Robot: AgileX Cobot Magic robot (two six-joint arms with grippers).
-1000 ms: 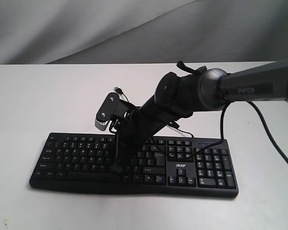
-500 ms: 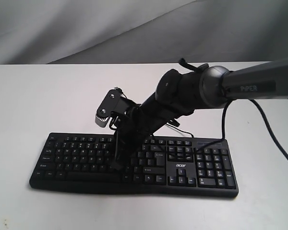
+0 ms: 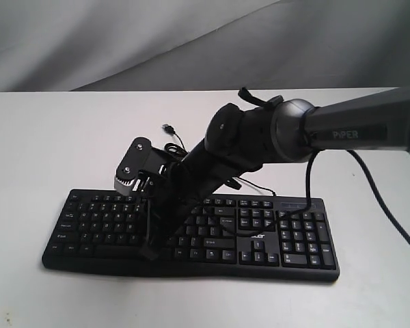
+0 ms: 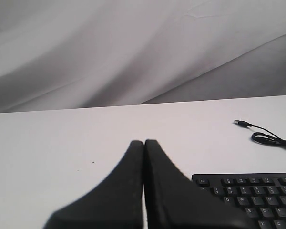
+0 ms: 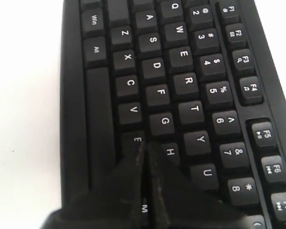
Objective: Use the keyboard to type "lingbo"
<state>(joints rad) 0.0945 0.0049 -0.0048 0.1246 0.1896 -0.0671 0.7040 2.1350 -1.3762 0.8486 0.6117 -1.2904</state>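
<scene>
The black keyboard (image 3: 294,239) lies on the white table, its acer logo facing the front. My right gripper (image 3: 150,251) reaches across from the right and points down at the lower letter rows, left of the middle. In the right wrist view my right gripper (image 5: 145,143) is shut with nothing held. Its tips sit over the half-hidden B key (image 5: 132,139), beside H (image 5: 170,152); whether they press it I cannot tell. My left gripper (image 4: 144,142) is shut and empty above bare table, left of the keyboard's Esc corner (image 4: 202,181). It is out of the exterior view.
The keyboard's thin black USB cable (image 3: 169,140) curls on the table behind it, with the plug (image 4: 240,123) lying loose. A grey cloth backdrop (image 3: 123,41) hangs behind the table. The right arm's own cable (image 3: 389,219) droops over the right side.
The right arm has swung left along the keyboard, carrying its shut tips from the middle letter keys toward the lower row further left.
</scene>
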